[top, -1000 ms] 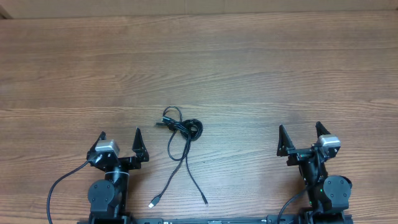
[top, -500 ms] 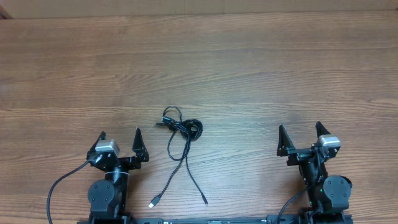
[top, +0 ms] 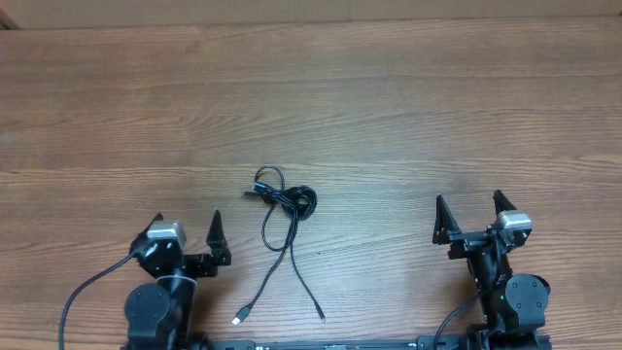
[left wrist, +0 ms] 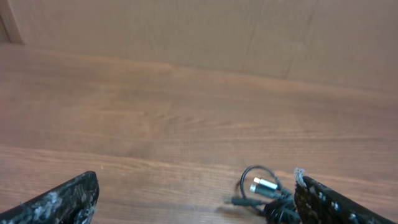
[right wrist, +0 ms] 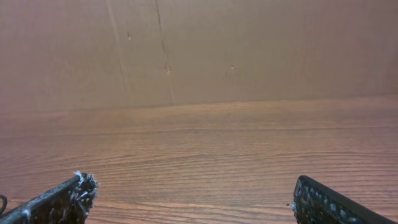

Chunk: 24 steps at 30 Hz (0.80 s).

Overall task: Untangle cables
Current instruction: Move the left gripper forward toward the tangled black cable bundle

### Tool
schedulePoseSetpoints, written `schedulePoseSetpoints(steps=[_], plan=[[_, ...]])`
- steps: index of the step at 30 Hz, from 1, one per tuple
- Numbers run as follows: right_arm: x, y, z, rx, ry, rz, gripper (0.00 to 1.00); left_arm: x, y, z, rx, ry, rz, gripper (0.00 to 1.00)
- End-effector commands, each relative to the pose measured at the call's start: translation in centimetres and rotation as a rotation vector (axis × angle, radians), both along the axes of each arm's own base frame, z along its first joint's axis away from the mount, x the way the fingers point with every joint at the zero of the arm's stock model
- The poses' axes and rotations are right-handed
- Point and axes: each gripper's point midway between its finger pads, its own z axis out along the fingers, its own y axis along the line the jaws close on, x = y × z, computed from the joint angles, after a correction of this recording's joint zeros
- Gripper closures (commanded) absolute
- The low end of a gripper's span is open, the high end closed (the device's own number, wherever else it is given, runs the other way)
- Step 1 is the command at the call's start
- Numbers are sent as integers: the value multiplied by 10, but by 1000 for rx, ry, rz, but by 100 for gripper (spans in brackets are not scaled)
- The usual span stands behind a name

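Wood-grain brown tabletop (top: 389, 107) fills the overhead view. On it the thin black looped cables (top: 282, 202) lie just right of the black two-finger left gripper (top: 187, 218), whose jaws stand wide apart, gripping nothing. The cables' long axis runs away from the robot, with the knot at the far end and two tails trailing back (one ends in a silvery USB-like plug (top: 239, 317)). The black right gripper (top: 467, 198), well right of the left gripper, is equally spread.

The left wrist view brings the knot close, a silvery plug tip (left wrist: 260, 185) beside one finger (left wrist: 336, 202).

The right wrist view shows spread fingers (right wrist: 59, 200) over wood and a brown cardboard wall (right wrist: 199, 50).
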Motion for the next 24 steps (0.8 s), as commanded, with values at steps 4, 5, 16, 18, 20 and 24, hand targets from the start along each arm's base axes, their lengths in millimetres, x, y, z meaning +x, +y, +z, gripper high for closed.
schedulePoseSetpoints(steps=[4, 5, 16, 18, 20, 24], plan=[[0, 1, -2, -4, -5, 4, 0, -20, -6, 27, 75, 48, -57, 0], [0, 0, -2, -4, -5, 4, 0, -21, -6, 27, 80, 73, -60, 0], [0, 0, -2, -4, -5, 4, 0, -6, -33, 40, 20, 351, -216, 0], [0, 0, -2, -4, -5, 4, 0, -1, -38, 38, 4, 412, -241, 0], [0, 0, -2, -4, -5, 4, 0, 3, -41, 35, -8, 454, -258, 0], [0, 0, -2, -4, -5, 4, 0, 9, -51, 26, -45, 515, -308, 0]])
